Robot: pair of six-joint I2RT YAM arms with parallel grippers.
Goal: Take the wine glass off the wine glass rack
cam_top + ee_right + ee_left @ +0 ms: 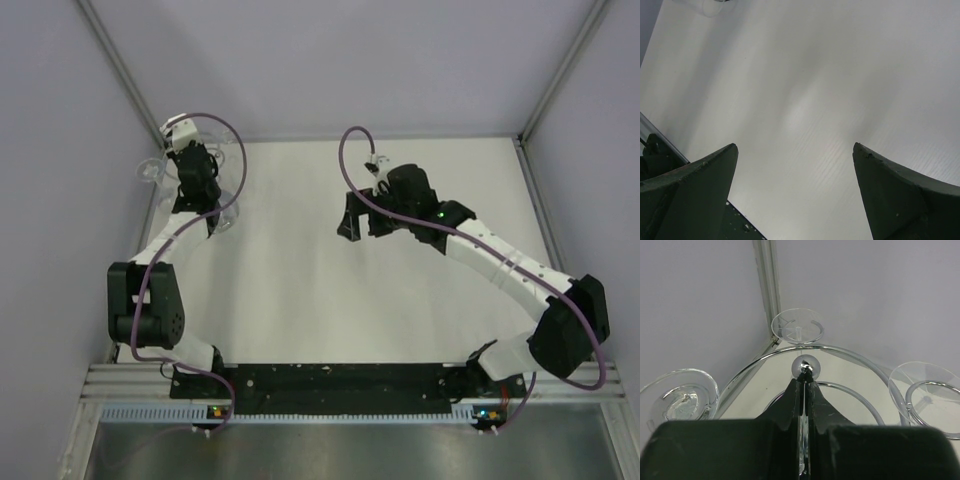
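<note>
you see: white table (400, 300) | pale grey walls (350, 60) on three sides | aluminium corner posts (120, 60) | black base plate (340, 380) at near edge | ribbed strip (300, 411) along it

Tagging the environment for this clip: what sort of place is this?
Probably a lab robot cell: plain walls framed by aluminium posts, a white table, the left arm and right arm bolted to a rail at its near edge. The wine glass rack and glasses look like props.

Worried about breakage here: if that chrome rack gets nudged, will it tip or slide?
Probably top-heavy: glasses hang high on the wine glass rack, so a push could tip it. Its thin wire arms likely flex, swinging the glasses. The polished post looks slippery in the left gripper.
</note>
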